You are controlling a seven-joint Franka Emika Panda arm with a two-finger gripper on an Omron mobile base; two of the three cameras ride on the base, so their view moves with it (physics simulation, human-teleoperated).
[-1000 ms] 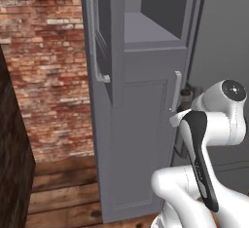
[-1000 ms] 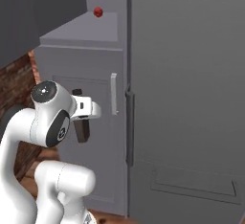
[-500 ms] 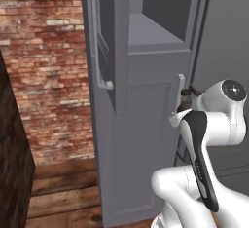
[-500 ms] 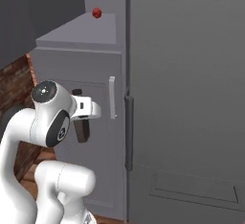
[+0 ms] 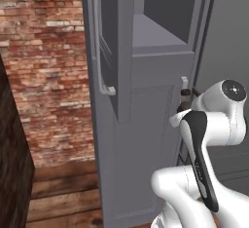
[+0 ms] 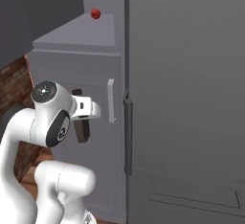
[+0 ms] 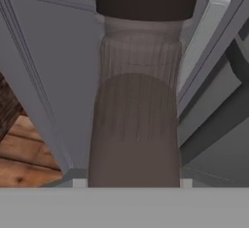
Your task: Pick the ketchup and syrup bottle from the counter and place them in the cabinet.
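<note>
Grey cabinet: you face the tall dark grey cabinet point(image 5: 146, 139); its upper door point(image 5: 109, 47) stands swung open toward you with a long silver bar handle point(image 5: 99, 42), and the lower panelled door is shut.
Fridge: the wide flat grey fridge point(image 6: 191, 74) stands just right of the cabinet, with a dark vertical handle point(image 6: 128, 137) along its left edge.
Brick wall: red brick point(image 5: 48, 66) lies left of the cabinet, above a wooden floor point(image 5: 63, 193).
Shelf: the inner shelf point(image 5: 151, 34) sits open behind the upper door, higher than your pincer.
Syrup bottle: you see the dull brown-grey syrup bottle point(image 7: 136, 124) up close in the hand view, dark cap at the top, in front of the lower door; from the right base view it hangs below the wrist point(image 6: 82, 129).
Pincer: your pincer point(image 6: 82, 122) is closed on the syrup bottle, level with the lower door's small silver handle point(image 6: 111, 101).
Ketchup: the bright red ketchup point(image 6: 95, 13) already rests on the shelf, towards the back.
</note>
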